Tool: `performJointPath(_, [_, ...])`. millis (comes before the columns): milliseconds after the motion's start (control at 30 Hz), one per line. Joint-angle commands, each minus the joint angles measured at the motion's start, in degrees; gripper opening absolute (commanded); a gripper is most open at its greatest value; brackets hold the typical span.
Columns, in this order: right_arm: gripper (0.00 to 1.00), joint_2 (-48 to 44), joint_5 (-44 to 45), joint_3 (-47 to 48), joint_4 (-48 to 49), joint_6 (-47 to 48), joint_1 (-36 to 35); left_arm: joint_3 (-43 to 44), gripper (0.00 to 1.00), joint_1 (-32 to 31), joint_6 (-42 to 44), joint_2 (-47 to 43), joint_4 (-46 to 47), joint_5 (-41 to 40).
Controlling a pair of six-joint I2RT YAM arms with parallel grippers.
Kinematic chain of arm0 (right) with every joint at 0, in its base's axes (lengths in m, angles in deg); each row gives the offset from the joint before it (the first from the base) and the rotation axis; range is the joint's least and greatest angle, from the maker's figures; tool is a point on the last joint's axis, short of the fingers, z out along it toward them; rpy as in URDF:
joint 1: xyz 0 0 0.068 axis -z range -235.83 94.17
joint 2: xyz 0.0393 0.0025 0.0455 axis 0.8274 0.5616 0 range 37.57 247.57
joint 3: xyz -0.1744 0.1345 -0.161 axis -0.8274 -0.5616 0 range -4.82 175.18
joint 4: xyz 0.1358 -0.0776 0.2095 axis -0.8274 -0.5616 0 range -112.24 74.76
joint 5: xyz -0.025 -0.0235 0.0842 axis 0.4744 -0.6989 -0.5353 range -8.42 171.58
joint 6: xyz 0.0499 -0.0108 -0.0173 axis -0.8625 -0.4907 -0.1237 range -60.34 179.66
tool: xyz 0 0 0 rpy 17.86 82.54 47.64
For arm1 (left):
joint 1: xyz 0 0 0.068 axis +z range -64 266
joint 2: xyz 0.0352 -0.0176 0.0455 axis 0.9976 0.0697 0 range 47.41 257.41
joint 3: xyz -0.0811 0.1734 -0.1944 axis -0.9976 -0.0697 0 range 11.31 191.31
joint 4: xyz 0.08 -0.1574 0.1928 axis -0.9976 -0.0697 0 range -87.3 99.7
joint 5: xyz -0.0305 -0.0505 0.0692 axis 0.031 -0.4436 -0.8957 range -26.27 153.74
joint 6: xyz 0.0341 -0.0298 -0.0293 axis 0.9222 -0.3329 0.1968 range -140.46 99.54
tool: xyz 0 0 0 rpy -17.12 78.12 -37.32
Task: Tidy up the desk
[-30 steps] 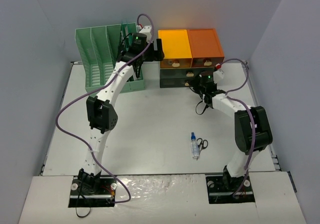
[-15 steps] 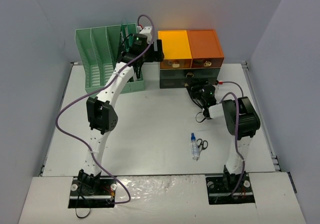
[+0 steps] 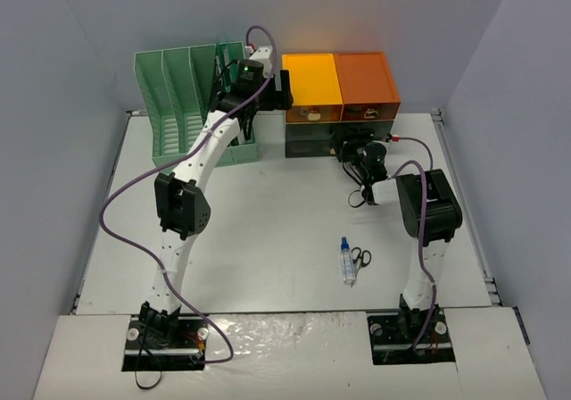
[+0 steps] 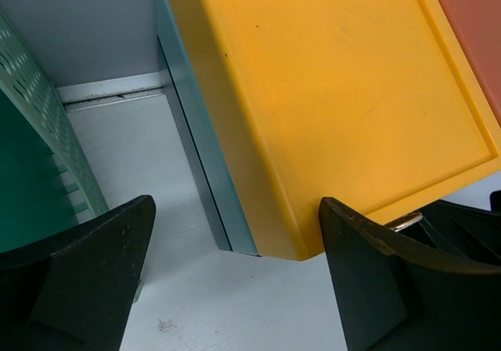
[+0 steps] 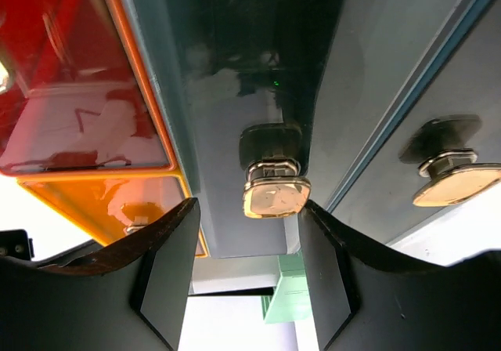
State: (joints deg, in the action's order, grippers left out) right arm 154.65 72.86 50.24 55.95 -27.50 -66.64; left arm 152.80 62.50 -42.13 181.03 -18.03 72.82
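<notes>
The white desk carries a green file rack and an orange-and-dark-green drawer cabinet at the back. My left gripper hangs open between rack and cabinet; in its wrist view the left gripper holds nothing, with the yellow cabinet top beyond its fingers. My right gripper is at the cabinet's upper dark drawer. In its wrist view the right gripper is open around a brass knob; the right-hand finger is against the knob's edge, the other stands apart.
A small spray bottle and black scissors lie on the desk in front of the right arm. A second brass knob sits on the neighbouring dark drawer. Metal rails edge the desk, and grey walls enclose it.
The right arm has folded its elbow in and brought its gripper up to the dark drawer's knob, with the jaws slightly narrower. The left arm has not moved.
</notes>
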Motion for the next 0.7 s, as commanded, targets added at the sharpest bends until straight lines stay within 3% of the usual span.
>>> performJointPath(0, [0.49,0.12,0.64,4.09,12.24,-1.39,1.16,-1.70,0.82,0.46,3.99,-3.28,-10.06,-1.33])
performJointPath(267, [0.47,2.42,0.56,6.51,10.19,-2.02,2.07,-1.76,0.82,0.83,4.03,-3.28,-9.89,-1.44])
performJointPath(400, [0.38,2.67,0.84,5.59,10.02,-2.16,2.38,-1.99,0.82,0.83,4.19,-3.27,-9.97,-1.54])
performJointPath(533, [0.06,0.79,1.03,2.92,9.04,-1.89,2.62,-1.87,0.82,0.83,4.45,-3.23,-10.06,-2.00])
performJointPath(667, [0.00,-2.21,0.81,-0.51,7.94,-1.22,2.99,-1.98,0.82,0.92,4.65,-3.31,-10.24,-2.11])
